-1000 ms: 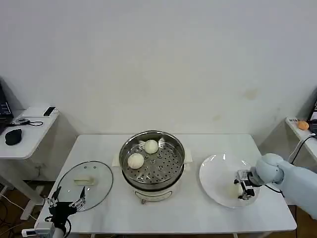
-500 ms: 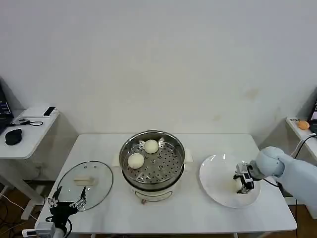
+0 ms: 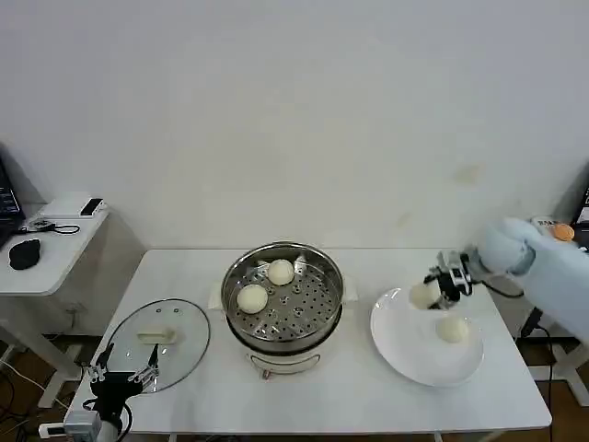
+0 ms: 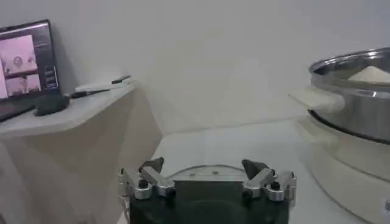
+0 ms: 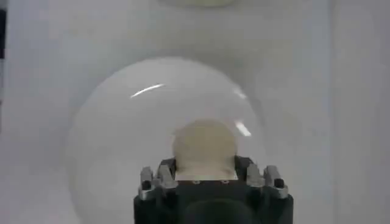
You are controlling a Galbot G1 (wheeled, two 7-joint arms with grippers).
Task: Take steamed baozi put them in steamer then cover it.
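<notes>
Right gripper: the right gripper [image 3: 434, 289] hangs above the far left rim of the white plate [image 3: 405, 345], pinching one baozi [image 3: 423, 295]; in the right wrist view that held bun [image 5: 203, 148] sits between the fingers with the plate below it.
Baozi on plate: a second bun [image 3: 451, 329] lies on the plate, right of centre (apart from the held one).
Baozi in steamer: two buns rest on the perforated tray, one at the far side [image 3: 281, 272], one at the left [image 3: 252, 297], apart from each other.
Steamer: the steamer [image 3: 317, 318] stands upright at mid counter [image 3: 350, 396], uncovered, left of the plate.
Cover: the glass lid [image 3: 184, 345] lies flat on the counter left of the steamer; its whitish bar handle [image 3: 155, 336] has its long axis running left to right.
Left gripper: the left gripper [image 3: 121, 376] waits at the lid's near edge, fingers spread, holding nothing.
Writing: no writing can be read on these things.
</notes>
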